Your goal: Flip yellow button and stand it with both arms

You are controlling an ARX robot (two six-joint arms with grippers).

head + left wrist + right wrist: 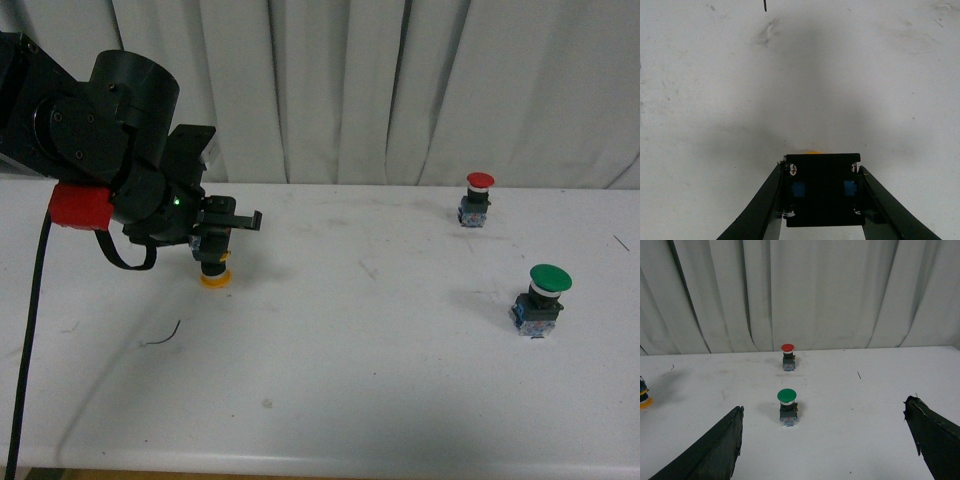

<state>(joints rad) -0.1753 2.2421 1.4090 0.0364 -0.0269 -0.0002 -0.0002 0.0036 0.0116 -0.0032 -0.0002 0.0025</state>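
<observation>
The yellow button (213, 268) hangs upside down at the left of the white table (350, 380), its yellow cap at or just above the surface. My left gripper (212, 248) is shut on its dark body from above. In the left wrist view the black contact block of the yellow button (822, 192) fills the gap of the left gripper (821, 168), and only a sliver of cap shows beyond it. My right gripper (823, 406) is open and holds nothing. In its view the yellow button (644, 399) sits at the left edge. The right arm is outside the front view.
A red-capped button (478, 198) stands upright at the back right, and a larger green-capped button (543, 299) stands nearer on the right. White curtains hang behind the table. A thin dark wire scrap (165, 336) lies near the front left.
</observation>
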